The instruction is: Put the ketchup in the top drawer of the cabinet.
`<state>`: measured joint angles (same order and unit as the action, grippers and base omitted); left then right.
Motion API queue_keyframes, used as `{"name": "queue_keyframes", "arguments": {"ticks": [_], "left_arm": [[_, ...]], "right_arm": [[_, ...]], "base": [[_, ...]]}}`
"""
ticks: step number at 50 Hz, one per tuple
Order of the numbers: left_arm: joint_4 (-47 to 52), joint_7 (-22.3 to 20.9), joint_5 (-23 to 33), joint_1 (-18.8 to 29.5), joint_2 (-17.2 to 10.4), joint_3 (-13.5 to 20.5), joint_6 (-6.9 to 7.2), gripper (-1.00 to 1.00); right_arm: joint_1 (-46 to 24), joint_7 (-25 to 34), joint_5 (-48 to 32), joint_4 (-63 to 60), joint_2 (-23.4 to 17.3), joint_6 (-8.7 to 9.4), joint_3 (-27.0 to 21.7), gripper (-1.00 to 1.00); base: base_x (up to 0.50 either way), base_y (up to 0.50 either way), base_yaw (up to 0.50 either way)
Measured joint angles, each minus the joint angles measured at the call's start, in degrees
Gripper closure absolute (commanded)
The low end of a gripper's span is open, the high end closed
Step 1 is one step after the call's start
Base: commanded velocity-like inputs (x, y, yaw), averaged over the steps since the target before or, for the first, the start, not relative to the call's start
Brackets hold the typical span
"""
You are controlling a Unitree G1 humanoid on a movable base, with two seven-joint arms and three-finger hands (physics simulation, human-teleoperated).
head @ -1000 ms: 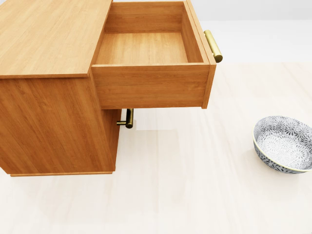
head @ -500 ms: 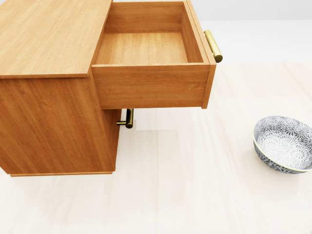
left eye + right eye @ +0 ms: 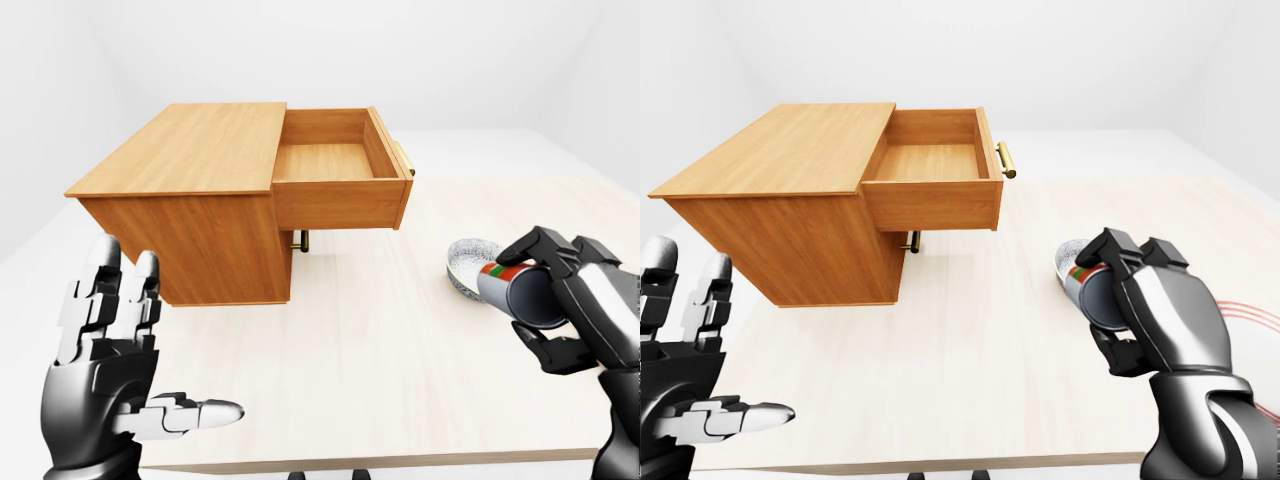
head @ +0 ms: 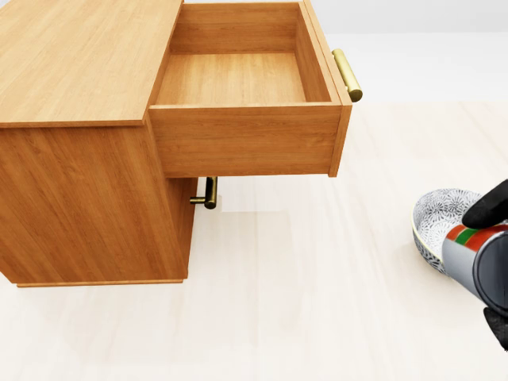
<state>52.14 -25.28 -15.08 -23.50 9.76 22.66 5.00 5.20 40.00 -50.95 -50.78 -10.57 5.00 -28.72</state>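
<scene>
The wooden cabinet [image 3: 200, 190] stands on the pale table, and its top drawer [image 3: 335, 165] is pulled out and holds nothing. My right hand [image 3: 560, 300] is shut on the ketchup bottle [image 3: 520, 292], a grey cylinder with a red and green label, held on its side above the table at the right of the left-eye view. In the head view the ketchup bottle [image 4: 476, 258] enters at the right edge, below and right of the drawer [image 4: 238, 79]. At the lower left, my left hand [image 3: 115, 370] is open and holds nothing.
A patterned bowl [image 4: 436, 218] sits on the table just behind the bottle. The brass handle of the top drawer [image 4: 347, 74] sticks out to the right, and a lower drawer's handle [image 4: 208, 193] shows under the open drawer. The table's near edge [image 3: 400, 462] runs along the bottom.
My right hand with the ketchup bottle has come into the head view at the right edge, partly covering the bowl. Cabinet and drawer have not moved.
</scene>
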Motion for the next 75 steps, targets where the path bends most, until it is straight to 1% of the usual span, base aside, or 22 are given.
{"name": "queue_keyframes", "arguments": {"ticks": [4, 8, 14, 20, 34, 41, 45, 47, 49, 55, 59, 65, 70, 75], "left_arm": [[0.21, -0.10, 0.00, 0.06, 0.10, 0.08, 0.00, -1.00], [-0.34, -0.40, 0.20, -0.15, 0.31, -0.08, 0.00, -1.00], [-0.90, -0.58, 0.36, -0.43, 0.42, -0.31, 0.00, -1.00], [-1.21, -0.63, 0.41, -0.61, 0.43, -0.46, 0.00, -1.00], [-1.50, -0.66, 0.44, -0.77, 0.42, -0.62, 0.00, -1.00], [-1.75, -0.60, 0.54, -0.67, 0.33, -0.70, 0.00, -1.00], [-1.84, -0.33, 0.29, -0.26, 0.03, -0.37, 0.00, -1.00], [-1.74, -0.25, 0.06, -0.12, -0.05, -0.10, 0.00, -1.00], [-1.68, -0.22, -0.08, -0.02, -0.07, 0.11, 0.00, -1.00], [-1.63, -0.10, -0.20, 0.30, -0.13, 0.42, 0.00, -1.00], [-1.67, 0.05, -0.27, 0.57, -0.23, 0.60, 0.00, -1.00], [-1.81, 0.13, -0.33, 0.72, -0.29, 0.69, 0.00, -1.00], [-2.18, 0.05, -0.17, 0.62, -0.22, 0.52, 0.00, -1.00], [-2.21, 0.12, -0.01, 0.56, -0.24, 0.26, 0.00, -1.00]], "right_arm": [[0.15, 0.00, -0.47, -2.60, 1.23, 0.00, 2.74, 1.00], [0.33, 0.00, -0.71, -4.71, 3.38, 0.00, 4.69, 1.00], [0.28, 0.00, -1.63, -6.65, 6.48, 0.00, 5.96, 1.00], [0.18, 0.00, -2.37, -7.72, 8.33, 0.00, 6.56, 1.00], [0.08, 0.00, -3.13, -8.69, 10.05, 0.00, 7.09, 1.00], [-1.52, 0.00, -5.05, -8.81, 9.50, 0.00, 8.24, 1.00], [-4.32, 0.00, -8.09, -8.81, 7.11, 0.00, 10.37, 1.00], [-6.41, 0.00, -9.91, -8.58, 4.96, 0.00, 11.65, 1.00], [-8.64, 0.00, -11.23, -8.15, 2.12, 0.00, 13.07, 1.00], [-16.09, 0.00, -12.70, -5.70, -8.19, 0.00, 17.87, 1.00], [-20.82, 0.00, -12.37, -3.66, -14.29, 0.00, 20.67, 1.00], [-27.79, 0.00, -10.68, -0.09, -22.10, 0.00, 24.38, 1.00], [-34.31, 0.00, -8.33, 4.11, -27.55, 0.00, 27.14, 1.00], [-41.57, 0.00, -6.00, 9.43, -32.01, 0.00, 30.11, 1.00]], "base": [[0.00, 0.00, 0.00], [0.00, 0.00, 0.00], [0.00, 0.00, 0.00], [0.00, 0.00, 0.00], [0.00, 0.00, 0.00], [0.00, 0.00, 0.00], [0.00, 0.00, 0.00], [0.00, 0.00, 0.00], [0.00, 0.00, 0.00], [0.00, 0.00, 0.00], [0.00, 0.00, 0.00], [0.00, 0.00, 0.00], [0.00, 0.00, 0.00], [0.00, 0.00, 0.00]]}}
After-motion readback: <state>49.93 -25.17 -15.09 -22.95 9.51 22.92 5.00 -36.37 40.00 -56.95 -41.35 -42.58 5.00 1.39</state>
